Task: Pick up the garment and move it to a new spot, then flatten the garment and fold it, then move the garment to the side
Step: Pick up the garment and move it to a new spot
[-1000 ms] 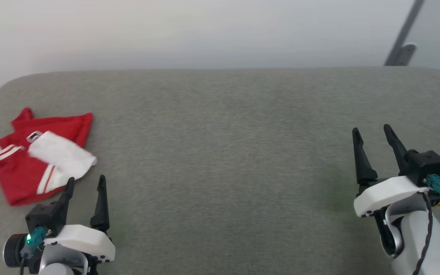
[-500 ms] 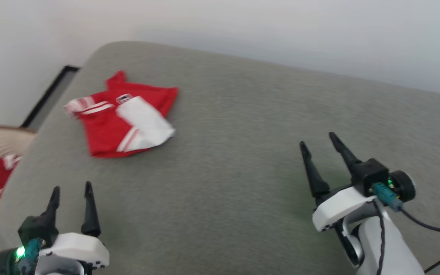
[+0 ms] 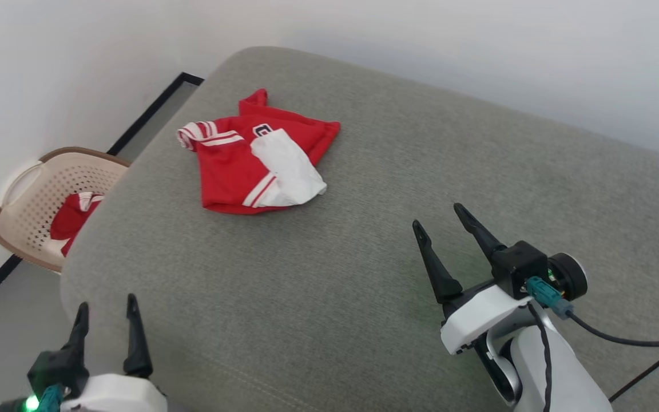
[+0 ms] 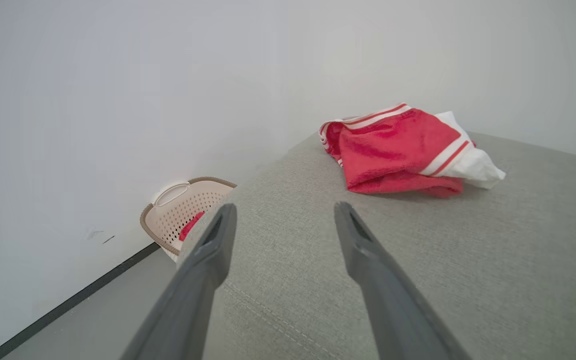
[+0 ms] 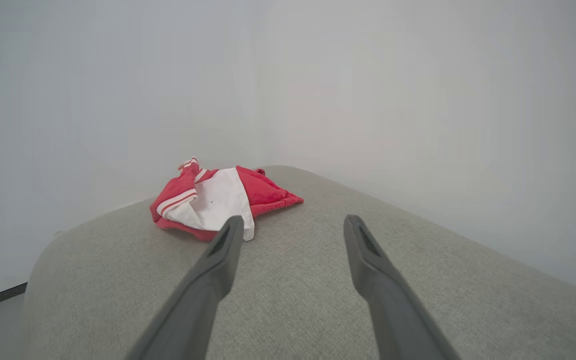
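The garment lies crumpled near the far left corner of the grey cushion, while the left gripper hovers at the cushion's near left edge and the right gripper above its near middle, both with fingers spread apart, holding nothing.

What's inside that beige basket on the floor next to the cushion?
The basket holds red cloth with some white striped trim. The grey cushion hides part of it at its edge, so what else is inside cannot be told.
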{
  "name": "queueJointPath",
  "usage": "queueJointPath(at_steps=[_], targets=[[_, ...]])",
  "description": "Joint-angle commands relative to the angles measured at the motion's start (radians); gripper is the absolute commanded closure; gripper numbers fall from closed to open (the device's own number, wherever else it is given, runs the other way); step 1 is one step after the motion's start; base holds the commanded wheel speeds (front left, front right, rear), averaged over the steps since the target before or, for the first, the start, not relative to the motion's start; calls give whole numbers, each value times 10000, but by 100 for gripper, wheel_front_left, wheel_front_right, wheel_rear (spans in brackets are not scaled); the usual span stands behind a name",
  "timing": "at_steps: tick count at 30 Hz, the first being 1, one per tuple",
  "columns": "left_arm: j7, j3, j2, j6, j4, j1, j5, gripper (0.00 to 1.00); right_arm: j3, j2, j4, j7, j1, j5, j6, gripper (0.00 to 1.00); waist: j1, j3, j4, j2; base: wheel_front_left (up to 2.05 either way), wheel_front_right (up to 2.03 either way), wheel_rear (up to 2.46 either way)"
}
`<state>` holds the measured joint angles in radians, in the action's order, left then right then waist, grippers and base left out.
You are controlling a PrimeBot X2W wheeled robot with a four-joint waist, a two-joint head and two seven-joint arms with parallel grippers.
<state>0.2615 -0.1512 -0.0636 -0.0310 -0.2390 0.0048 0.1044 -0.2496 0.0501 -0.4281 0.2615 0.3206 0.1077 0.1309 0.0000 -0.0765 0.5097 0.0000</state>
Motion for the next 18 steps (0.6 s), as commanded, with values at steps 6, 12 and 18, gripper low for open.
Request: queueJointPath(at_steps=[6,12,18], targets=[[53,206,-492,-710,-298,-1646,20,0,75,21,-108,51,431,-259,-3,0,0,-801,-923,0,0,0,0],[-361,390,-1667,-992,-2587,-4447,1760,0,77,20,-94,51,770,-526,-3,0,0,-1754,-1868,0,0,0,0],[-1797,1383,-3188,-997,-4312,-6310,4034,0,93,18,0,51,1081,-585,-3,0,0,-2519,-2630,0,0,0,0]])
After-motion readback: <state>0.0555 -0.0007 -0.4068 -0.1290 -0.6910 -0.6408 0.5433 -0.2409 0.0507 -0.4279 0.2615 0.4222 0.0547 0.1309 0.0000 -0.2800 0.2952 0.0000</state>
